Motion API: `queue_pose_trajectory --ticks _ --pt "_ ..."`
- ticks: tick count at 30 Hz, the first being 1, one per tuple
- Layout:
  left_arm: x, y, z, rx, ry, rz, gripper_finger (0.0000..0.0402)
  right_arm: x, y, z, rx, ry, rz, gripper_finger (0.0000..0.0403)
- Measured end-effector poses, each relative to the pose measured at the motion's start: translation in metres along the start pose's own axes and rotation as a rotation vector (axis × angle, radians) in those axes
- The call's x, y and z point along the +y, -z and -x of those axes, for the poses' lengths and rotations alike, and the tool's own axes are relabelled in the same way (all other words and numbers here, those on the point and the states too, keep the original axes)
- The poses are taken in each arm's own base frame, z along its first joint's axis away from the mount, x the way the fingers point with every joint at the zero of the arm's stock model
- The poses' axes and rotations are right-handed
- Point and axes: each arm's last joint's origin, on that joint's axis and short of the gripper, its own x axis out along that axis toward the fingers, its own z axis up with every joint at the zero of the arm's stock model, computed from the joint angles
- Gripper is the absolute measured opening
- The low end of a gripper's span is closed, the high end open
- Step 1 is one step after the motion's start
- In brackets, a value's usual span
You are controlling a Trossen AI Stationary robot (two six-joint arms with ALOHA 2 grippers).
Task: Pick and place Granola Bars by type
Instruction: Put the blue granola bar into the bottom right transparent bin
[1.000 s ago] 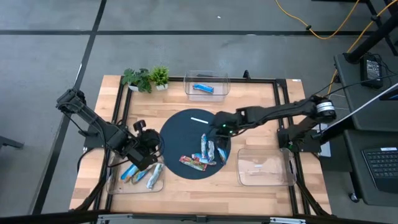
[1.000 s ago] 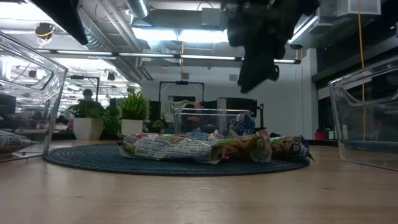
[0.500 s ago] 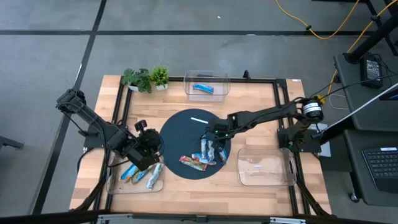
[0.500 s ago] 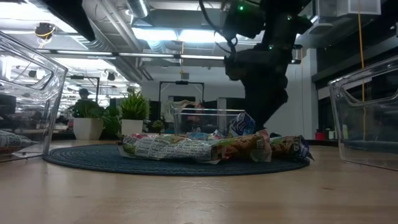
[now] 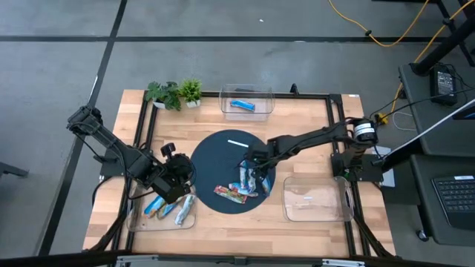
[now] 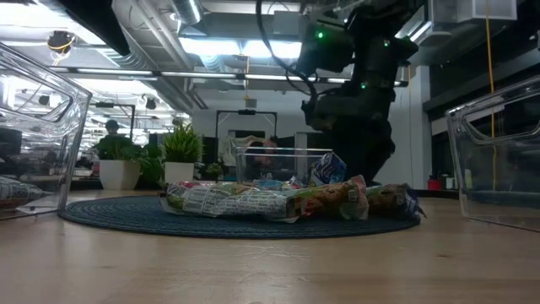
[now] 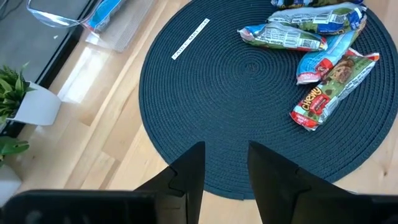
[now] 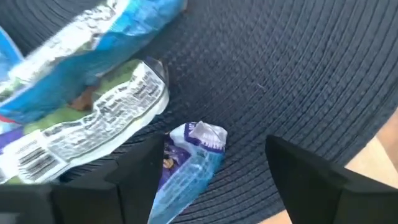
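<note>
Everything is placed from the round dark mat (image 5: 215, 156) at the middle of the surface (image 5: 312, 119). Left of it, the left pincer (image 7: 225, 171) waits over a clear tray (image 5: 133, 221) that holds a few bars, its fingers apart and empty. On the mat's near right part lies the pile of granola bars (image 5: 243, 185). Over the last second the right pincer (image 8: 205, 171) has dropped from above the mat's right edge onto that pile; its fingers now stand apart on either side of a blue bar (image 8: 186, 171), not yet closed. That suggests the next pick is about to begin.
</note>
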Motion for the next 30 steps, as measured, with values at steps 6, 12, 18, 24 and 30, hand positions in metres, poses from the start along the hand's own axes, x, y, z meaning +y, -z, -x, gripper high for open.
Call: queue_pose_trajectory --ticks 6,12,18,24,30 --pt "0.0 0.0 0.0 -0.002 -0.001 0.0 0.0111 0.0 0.001 -0.006 0.018 0.011 0.001 0.0239" --pt "0.0 0.0 0.0 -0.006 -0.006 -0.008 0.0107 0.0 0.001 -0.006 0.032 -0.017 0.008 0.0136" --pt "0.001 -0.001 0.0 -0.021 -0.017 -0.009 0.0111 0.002 0.001 -0.004 0.044 -0.059 0.061 0.0018" --pt "0.001 -0.001 0.0 -0.027 -0.023 -0.009 0.0107 0.008 -0.008 0.01 0.035 -0.072 0.108 0.0014" --pt "0.001 -0.001 0.0 -0.027 -0.023 -0.009 0.0109 0.018 -0.026 0.044 -0.017 -0.016 0.204 0.0009"
